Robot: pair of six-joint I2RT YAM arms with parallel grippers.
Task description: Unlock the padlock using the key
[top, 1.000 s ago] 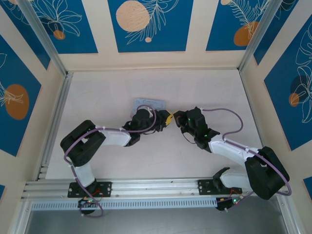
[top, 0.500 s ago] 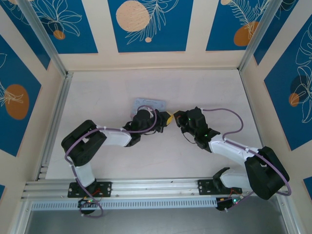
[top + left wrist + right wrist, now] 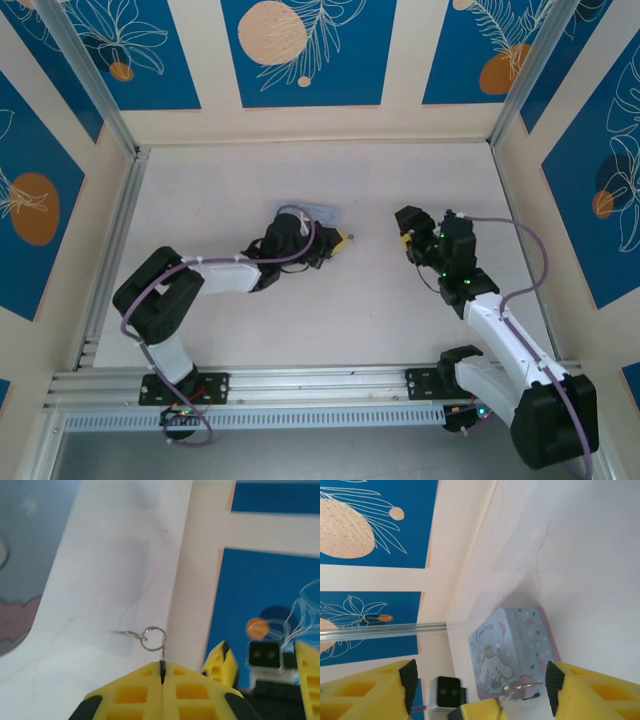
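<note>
My left gripper [image 3: 338,240] is shut, its yellow fingertips [image 3: 150,680] pinching the thin metal key [image 3: 162,655]. The key's small ring [image 3: 153,638] sticks out past the tips, and a blurred metal piece hangs off it to the left. In the right wrist view the same ring [image 3: 517,689] glints over the left fingertips [image 3: 477,711]. My right gripper [image 3: 407,228] stands open to the right of the left one, apart from it, with nothing between its fingers [image 3: 370,690]. The padlock is hidden.
A pale blue cartoon-printed tin [image 3: 308,212] lies flat on the white table [image 3: 420,170], just behind the left gripper, and faces the right wrist camera [image 3: 515,650]. Blue and cream patterned walls [image 3: 300,50] close in the table on three sides.
The right gripper has opened and pulled back to the right, away from the left gripper. The left gripper has shut and has shifted slightly towards the tin.
</note>
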